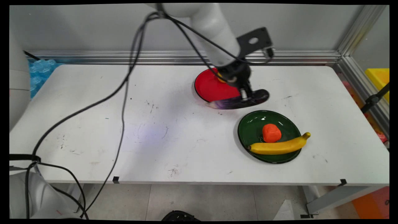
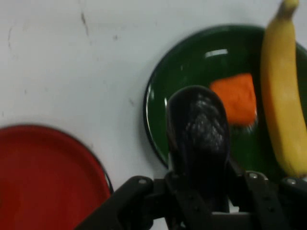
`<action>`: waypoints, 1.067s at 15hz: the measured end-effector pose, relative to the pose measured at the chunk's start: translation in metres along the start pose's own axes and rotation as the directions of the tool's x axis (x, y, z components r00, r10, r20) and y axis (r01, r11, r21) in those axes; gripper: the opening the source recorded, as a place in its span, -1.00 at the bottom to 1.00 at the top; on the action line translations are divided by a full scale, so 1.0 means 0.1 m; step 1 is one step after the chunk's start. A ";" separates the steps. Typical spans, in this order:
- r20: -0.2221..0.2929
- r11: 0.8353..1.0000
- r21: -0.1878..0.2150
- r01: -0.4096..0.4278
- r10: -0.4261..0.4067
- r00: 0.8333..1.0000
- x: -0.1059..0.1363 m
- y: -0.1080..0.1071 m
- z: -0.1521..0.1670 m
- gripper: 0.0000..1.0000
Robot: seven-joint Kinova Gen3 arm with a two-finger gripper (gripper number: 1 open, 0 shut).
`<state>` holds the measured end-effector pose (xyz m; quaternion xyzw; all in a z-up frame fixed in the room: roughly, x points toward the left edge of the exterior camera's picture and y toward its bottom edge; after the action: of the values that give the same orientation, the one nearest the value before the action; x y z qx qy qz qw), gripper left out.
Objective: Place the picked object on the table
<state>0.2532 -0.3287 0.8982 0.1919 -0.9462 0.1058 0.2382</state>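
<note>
The tool (image 1: pixel 245 95) was clamped on a dark eggplant (image 1: pixel 238 101), held low over the white counter (image 1: pixel 124 130) between the red plate (image 1: pixel 210 88) and the green plate (image 1: pixel 252 130), which carried a banana (image 1: pixel 279 146) and an orange lump (image 1: pixel 271 133).

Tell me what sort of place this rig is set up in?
Probably a robotics lab or test cell, not a kitchen: a scuffed white table fenced by aluminium rails, cables hanging off the arm, and play-food props, a banana on a green plate, beside the gripper gripping an eggplant.
</note>
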 end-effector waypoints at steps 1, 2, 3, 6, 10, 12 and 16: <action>0.006 1.000 -0.006 -0.004 0.004 1.000 -0.09 -0.01 -0.09 -1.00; 0.007 1.000 -0.012 -0.007 0.007 1.000 -0.15 -0.01 -0.15 -1.00; 0.008 1.000 -0.023 -0.013 0.013 1.000 -0.23 -0.02 -0.23 -1.00; 0.009 0.998 -0.055 -0.039 0.040 0.999 -0.50 -0.06 -0.40 -1.00; 0.020 0.993 -0.087 -0.080 0.082 0.996 -0.80 -0.13 -0.39 -1.00; 0.025 0.990 -0.103 -0.098 0.101 0.995 -0.92 -0.15 -0.33 -1.00; 0.036 0.982 -0.135 -0.134 0.140 0.990 -1.08 -0.18 -0.14 -1.00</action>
<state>0.3542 -0.3075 0.8589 0.1125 -0.9672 0.0546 0.2213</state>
